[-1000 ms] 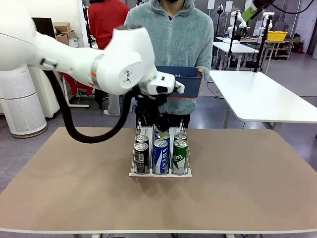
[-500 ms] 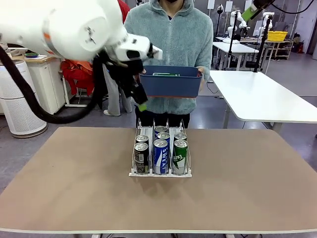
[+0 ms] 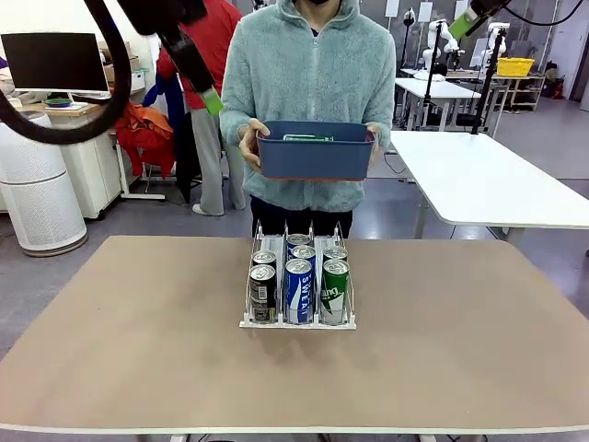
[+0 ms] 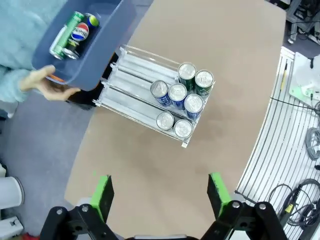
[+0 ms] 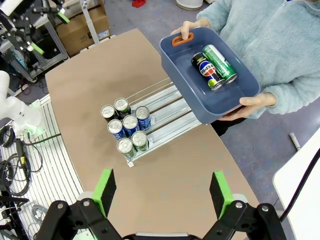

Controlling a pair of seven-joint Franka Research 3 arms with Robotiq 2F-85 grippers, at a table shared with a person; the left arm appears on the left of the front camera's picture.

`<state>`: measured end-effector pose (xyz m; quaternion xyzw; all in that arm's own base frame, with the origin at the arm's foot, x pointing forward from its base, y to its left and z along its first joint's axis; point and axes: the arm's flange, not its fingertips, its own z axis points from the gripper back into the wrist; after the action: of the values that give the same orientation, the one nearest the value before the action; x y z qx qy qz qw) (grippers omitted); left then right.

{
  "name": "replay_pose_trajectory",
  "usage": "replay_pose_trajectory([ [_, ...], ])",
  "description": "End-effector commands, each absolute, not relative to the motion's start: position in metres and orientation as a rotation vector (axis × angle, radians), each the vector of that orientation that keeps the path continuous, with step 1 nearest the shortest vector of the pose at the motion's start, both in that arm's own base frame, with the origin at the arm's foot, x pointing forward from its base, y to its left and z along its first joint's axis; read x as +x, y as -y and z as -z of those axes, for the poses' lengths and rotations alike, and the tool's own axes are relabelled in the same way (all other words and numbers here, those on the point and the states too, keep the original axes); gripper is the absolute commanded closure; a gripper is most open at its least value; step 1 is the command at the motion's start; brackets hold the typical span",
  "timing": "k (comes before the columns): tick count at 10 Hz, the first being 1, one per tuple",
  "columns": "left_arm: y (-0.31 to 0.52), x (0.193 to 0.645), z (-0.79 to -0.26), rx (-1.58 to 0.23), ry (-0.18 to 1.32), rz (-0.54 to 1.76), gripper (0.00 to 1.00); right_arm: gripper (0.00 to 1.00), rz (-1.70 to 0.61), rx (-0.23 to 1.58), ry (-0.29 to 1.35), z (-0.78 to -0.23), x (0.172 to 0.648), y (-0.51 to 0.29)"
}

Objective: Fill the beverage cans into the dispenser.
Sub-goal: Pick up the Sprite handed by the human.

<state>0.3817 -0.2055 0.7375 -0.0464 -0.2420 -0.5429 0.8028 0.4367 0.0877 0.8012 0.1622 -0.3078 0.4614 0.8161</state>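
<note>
The white dispenser (image 3: pixel 276 242) stands at the middle of the table with several beverage cans (image 3: pixel 298 287) upright in its three lanes: black on the left, blue in the middle, green on the right. My left gripper (image 3: pixel 210 96) hangs high up at the left, well clear of it. From above, the left gripper (image 4: pixel 160 195) is open and empty. My right gripper (image 5: pixel 162 192) is also open and empty, high up to the right of the dispenser (image 5: pixel 170 113). A Pepsi can (image 5: pixel 206 71) and a green can (image 5: pixel 220 62) lie in the person's bin.
A person at the far side holds a dark blue bin (image 3: pixel 316 158) in both hands, above and behind the dispenser. The brown table (image 3: pixel 138 350) is bare to the left, right and front of the rack. A white table (image 3: pixel 479 175) stands at the back right.
My left arm has risen from the back of the dispenser, up and to the left, with its jaws empty. A can now shows at the back of the middle lane.
</note>
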Motion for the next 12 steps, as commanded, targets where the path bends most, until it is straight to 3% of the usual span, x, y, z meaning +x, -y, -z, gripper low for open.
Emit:
replay_pose_trajectory([
  [1, 0.202, 0.383, -0.764, -0.113, 0.546, 1.230, 0.00, 0.00, -0.978, 0.349, 0.653, -0.801, 0.436, -0.089],
  [5, 0.185, 0.374, -0.797, -0.149, 0.682, 1.140, 0.00, 0.00, -0.978, 0.349, 0.653, -0.801, 0.436, -0.089],
  [12, 0.194, 0.371, -0.800, -0.098, 0.636, 1.178, 0.00, 0.00, -0.978, 0.349, 0.653, -0.801, 0.436, -0.089],
])
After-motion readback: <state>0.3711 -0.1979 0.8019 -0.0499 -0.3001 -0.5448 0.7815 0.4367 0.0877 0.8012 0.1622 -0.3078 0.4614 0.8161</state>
